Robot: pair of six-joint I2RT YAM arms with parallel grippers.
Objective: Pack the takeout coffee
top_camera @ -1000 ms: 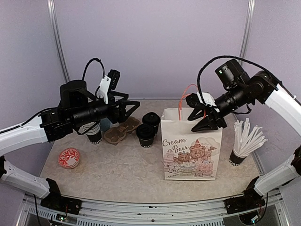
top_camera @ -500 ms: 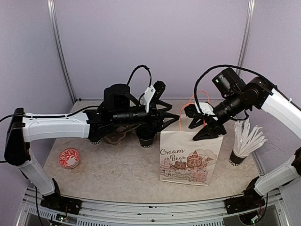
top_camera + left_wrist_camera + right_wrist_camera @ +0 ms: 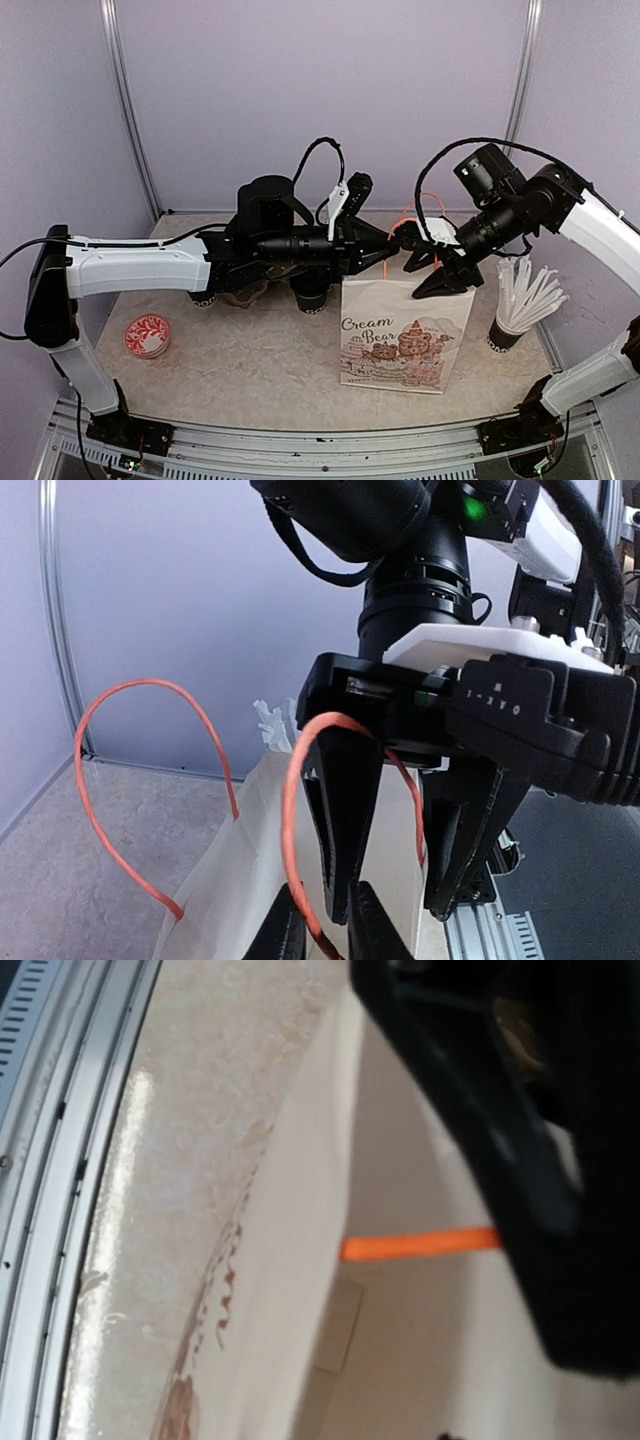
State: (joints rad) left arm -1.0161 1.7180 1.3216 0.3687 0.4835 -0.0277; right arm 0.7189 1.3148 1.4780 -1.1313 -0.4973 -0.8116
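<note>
**Both grippers at the bag's mouth, coffee on the table**

In the top view, a red patterned disc (image 3: 147, 335) lies near the table's (image 3: 250, 370) left front corner. The left arm reaches across the far half of the table. Beneath it stands one black coffee cup (image 3: 312, 297) with white lettering, just off the paper bag's (image 3: 405, 335) left side; its top and the second cup are hidden by the arm.

The left gripper (image 3: 385, 252) tapers to the bag's top edge. Only the left wrist view shows why: an orange handle (image 3: 290, 810) runs down between its fingertips (image 3: 372, 925). The jaws are narrow, but I cannot tell whether they actually pinch it.

Facing it, the right gripper (image 3: 390, 910) hangs over the bag's mouth with its jaws spread wide and empty. The right wrist view is blurred, showing pale bag wall and a strip of orange handle.

A straw cup (image 3: 505, 335) stands near the right edge.
</note>
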